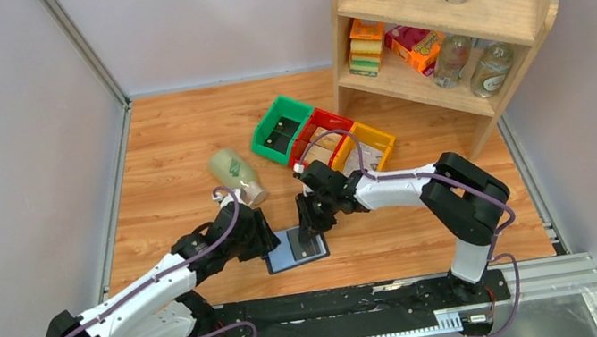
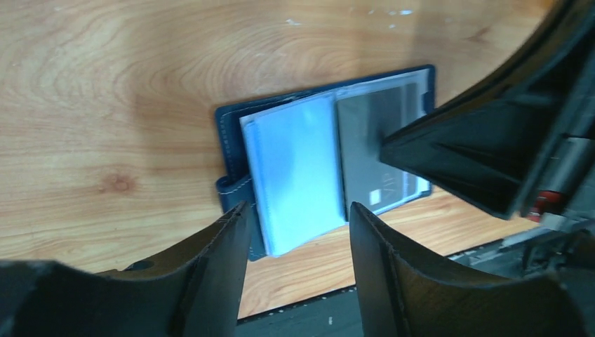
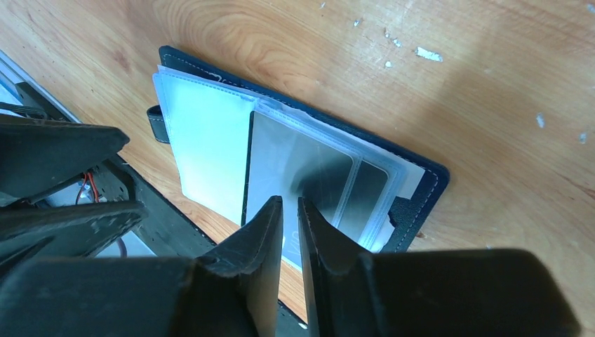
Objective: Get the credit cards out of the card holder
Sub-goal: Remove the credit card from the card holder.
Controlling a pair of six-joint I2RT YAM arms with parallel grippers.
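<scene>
The navy card holder lies open near the table's front edge, also seen in the left wrist view and the right wrist view. Its left half shows pale blue clear sleeves. A dark grey credit card lies in the right half, its lower end short of the holder's edge. My right gripper points down onto this card, jaws almost together with only a thin slit and nothing in it. My left gripper is open at the holder's left side, straddling the sleeves' edge without touching.
A pale bottle lies on its side behind the left arm. Green, red and yellow bins sit mid-table. A wooden shelf with groceries stands at the back right. The black base rail runs just before the holder.
</scene>
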